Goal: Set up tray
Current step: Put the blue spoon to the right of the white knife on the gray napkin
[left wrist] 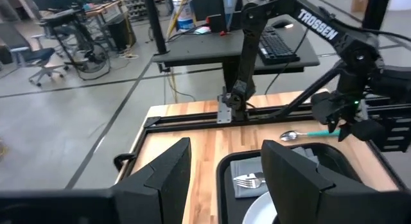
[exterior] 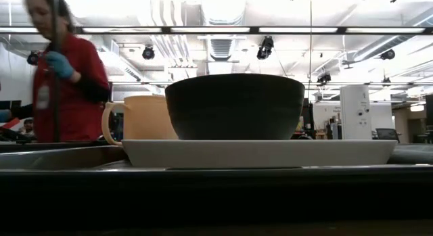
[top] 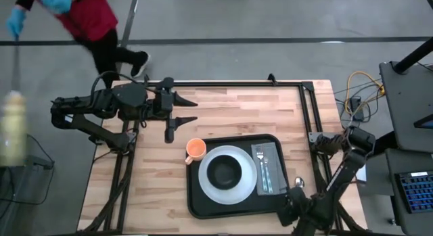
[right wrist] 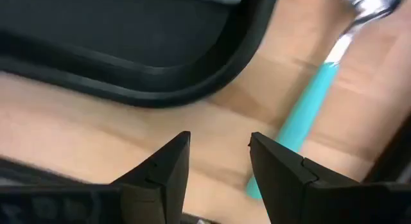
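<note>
High view: the tray (top: 203,202) is seen lying on the wooden table (top: 135,195) toward the near right. On it a white plate (top: 206,185) carrying a black bowl (top: 225,172) is set, with a fork (top: 262,170) laid on a grey cloth (top: 274,155) just beside the plate. An orange cup (top: 195,149) is placed at the tray's far left corner. A spoon (top: 300,182) with a teal handle is seen on the bare wood just off the tray's right edge. The right gripper (right wrist: 218,161) is held low near the tray's near right corner, fingers parted and empty, beside the spoon's handle. The left gripper (top: 191,110) is kept near the table's far left, fingers spread, nothing held. A person (top: 88,19) in red is seen beyond the table.
</note>
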